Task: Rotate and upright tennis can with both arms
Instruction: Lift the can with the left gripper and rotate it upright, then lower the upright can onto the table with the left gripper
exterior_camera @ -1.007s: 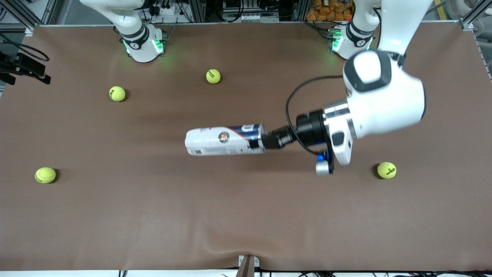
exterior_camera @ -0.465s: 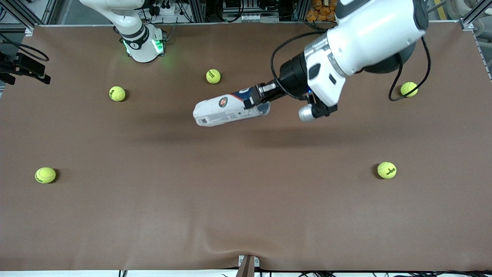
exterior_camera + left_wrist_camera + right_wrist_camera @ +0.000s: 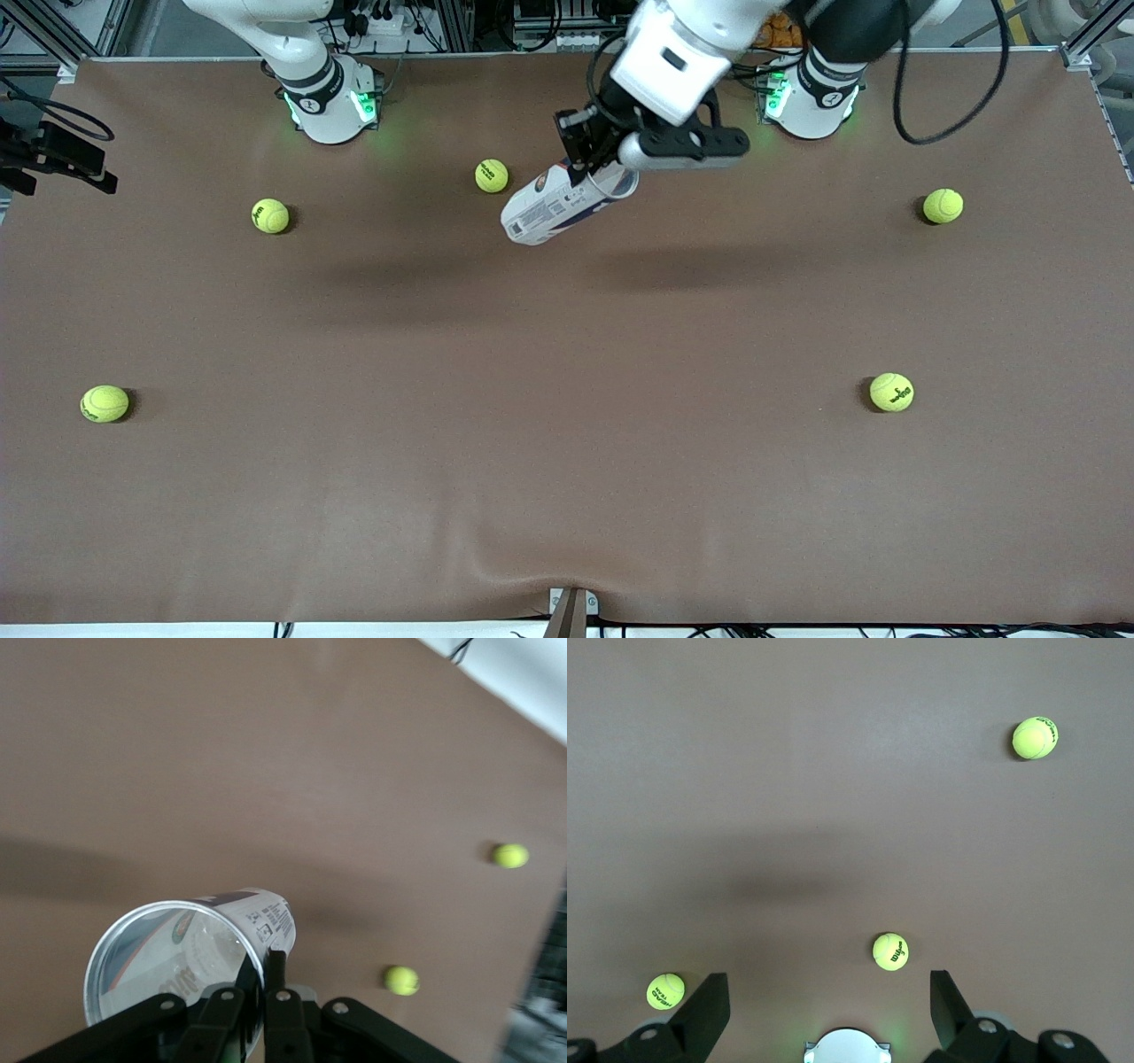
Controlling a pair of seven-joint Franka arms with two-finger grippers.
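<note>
The tennis can point(image 3: 558, 202), white and navy, hangs tilted in the air over the table strip between the two bases. My left gripper point(image 3: 586, 158) is shut on the rim of its open end, one finger inside and one outside. In the left wrist view I look into the can's clear open mouth point(image 3: 173, 961), with the left gripper point(image 3: 264, 964) pinching its rim. My right gripper point(image 3: 826, 983) is open and empty, held high over the table near its own green-lit base point(image 3: 847, 1047). It shows at the left edge of the front view.
Several yellow-green tennis balls lie about the brown table point(image 3: 567, 425): one point(image 3: 492, 175) close beside the can, one point(image 3: 270, 215) near the right arm's base, one point(image 3: 104, 403), one point(image 3: 891, 392), and one point(image 3: 943, 206) toward the left arm's end.
My left gripper has carried the can through the air toward the bases. The can has swung from hanging level to tilted. The right arm has not moved.
</note>
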